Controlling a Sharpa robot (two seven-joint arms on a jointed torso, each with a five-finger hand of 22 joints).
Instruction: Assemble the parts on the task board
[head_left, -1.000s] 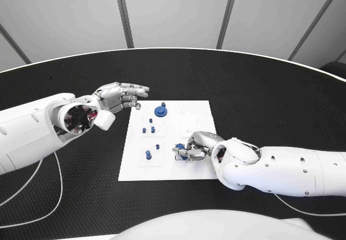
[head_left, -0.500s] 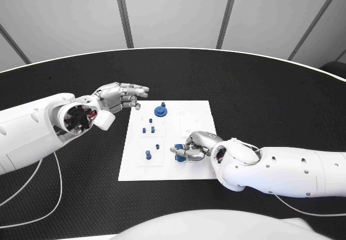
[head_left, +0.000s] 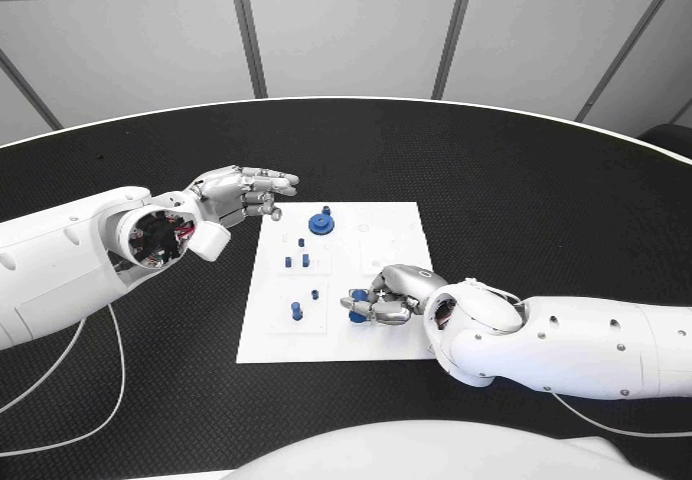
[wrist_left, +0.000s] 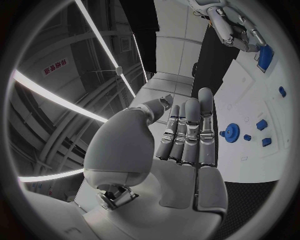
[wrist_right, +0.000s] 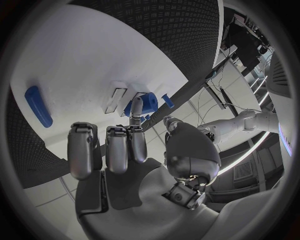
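Black table (head_left: 548, 200), grey wall panels (head_left: 353, 45)

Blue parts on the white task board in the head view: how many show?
8, maybe more hidden under the right hand: a round blue gear at the far end, five small pegs, one near-left piece, one at the hand.

Your head camera looks steeply down on the bench (head_left: 548, 200) from above. Each wrist camera sits close behind its own hand, looking out along the fingers. All three views share the task board (head_left: 382, 225), (wrist_left: 250, 107), (wrist_right: 81, 65).
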